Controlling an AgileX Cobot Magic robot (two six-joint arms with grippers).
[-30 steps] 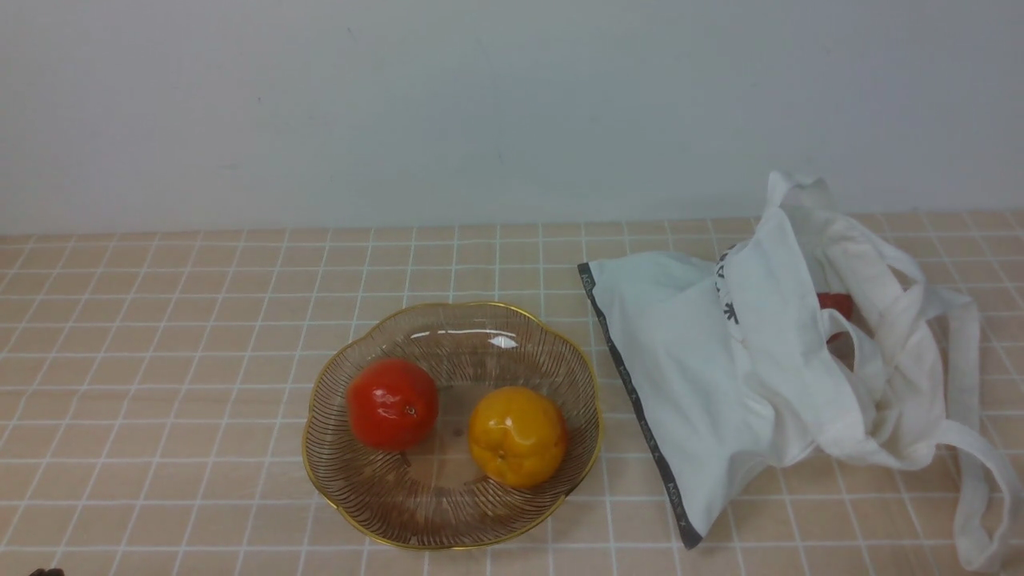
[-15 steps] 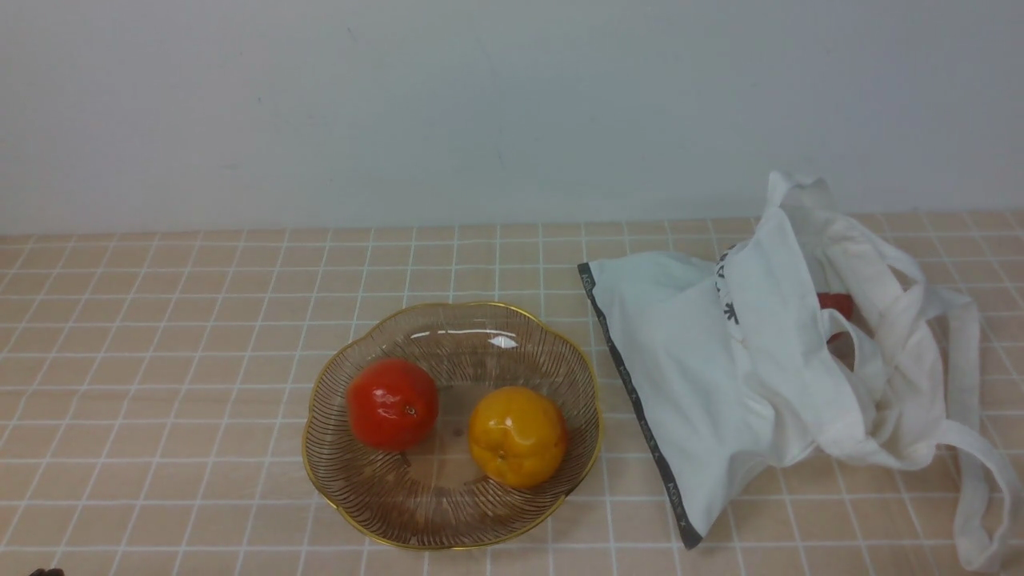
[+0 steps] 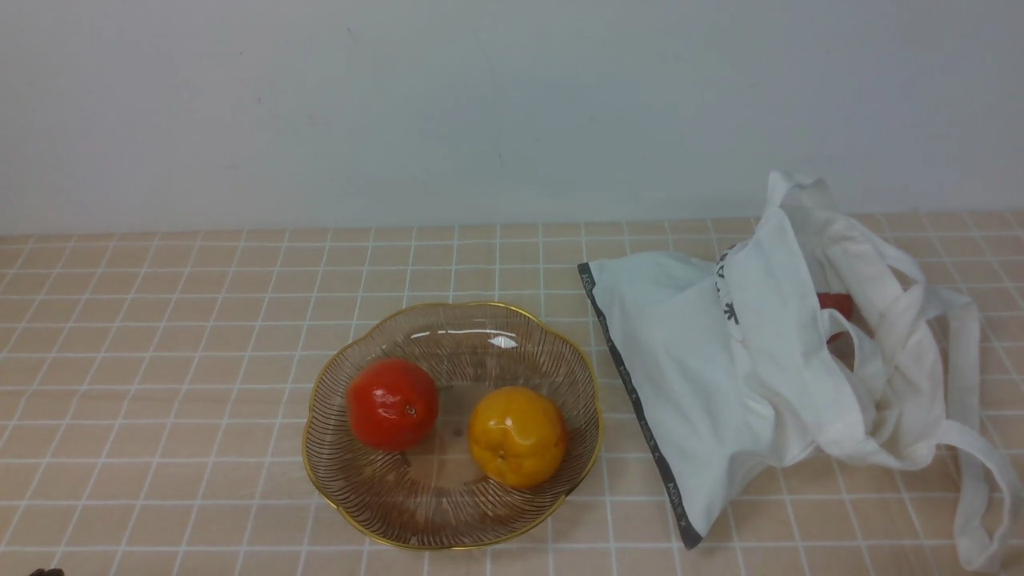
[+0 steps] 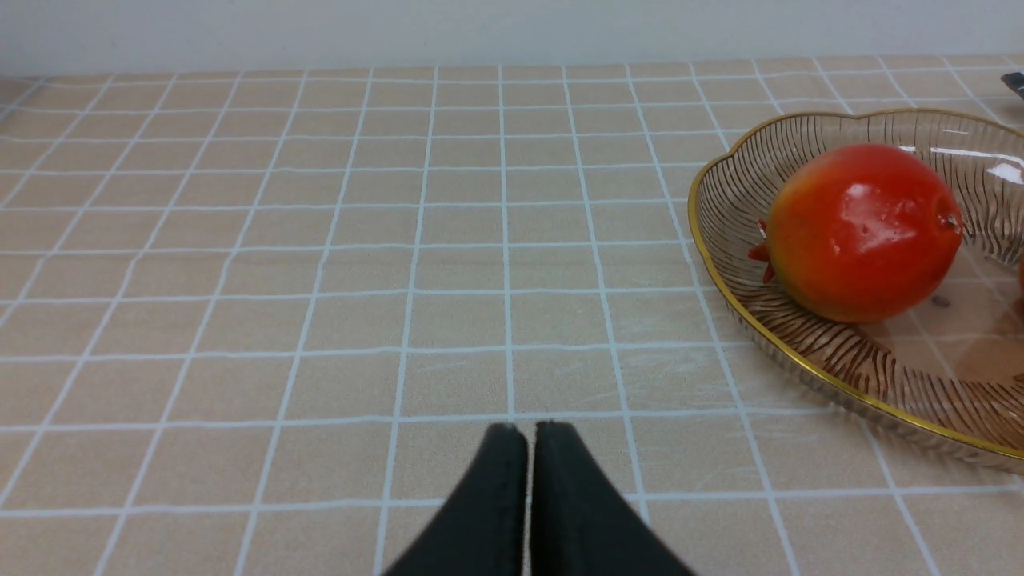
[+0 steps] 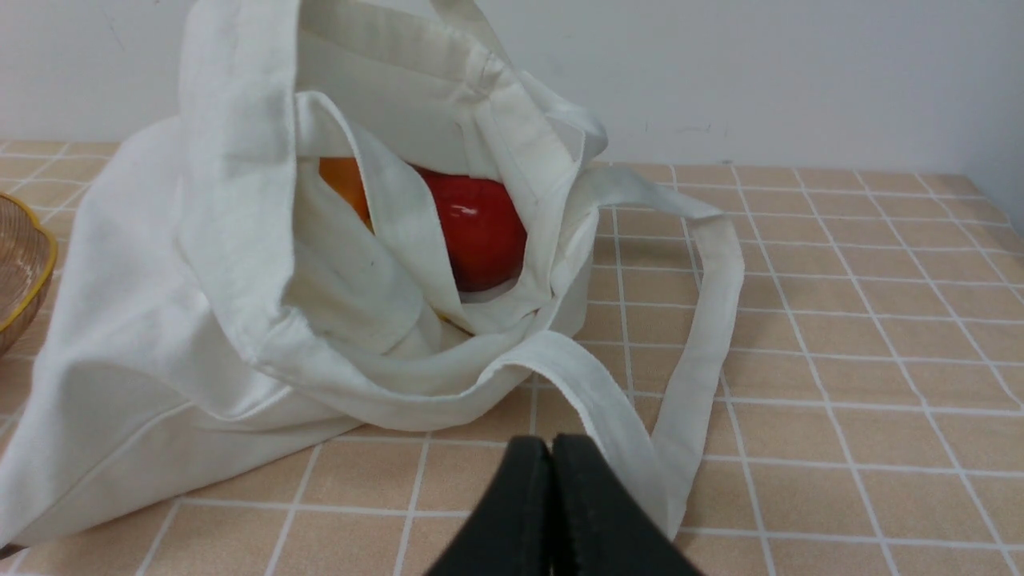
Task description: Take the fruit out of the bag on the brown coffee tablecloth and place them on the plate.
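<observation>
On the checked tablecloth [image 3: 160, 336] stands the ribbed glass plate [image 3: 376, 524] with a gold rim, holding a red-orange fruit [image 3: 392, 404] and a yellow-orange fruit [image 3: 517, 436]. To its right lies the white bag [image 3: 720, 376], mouth facing right. Inside its mouth a red fruit [image 5: 478, 228] shows, with an orange one [image 5: 346, 182] behind it. My left gripper [image 4: 528, 432] is shut and empty over bare cloth, to the left of the plate [image 4: 800, 360]. Shut and empty too, my right gripper [image 5: 552, 444] hangs just before the bag's strap [image 5: 608, 408]. Neither gripper shows in the front view.
A pale wall [image 3: 512, 104] closes the back of the table. The bag's long straps [image 3: 972, 480] trail toward the right front corner.
</observation>
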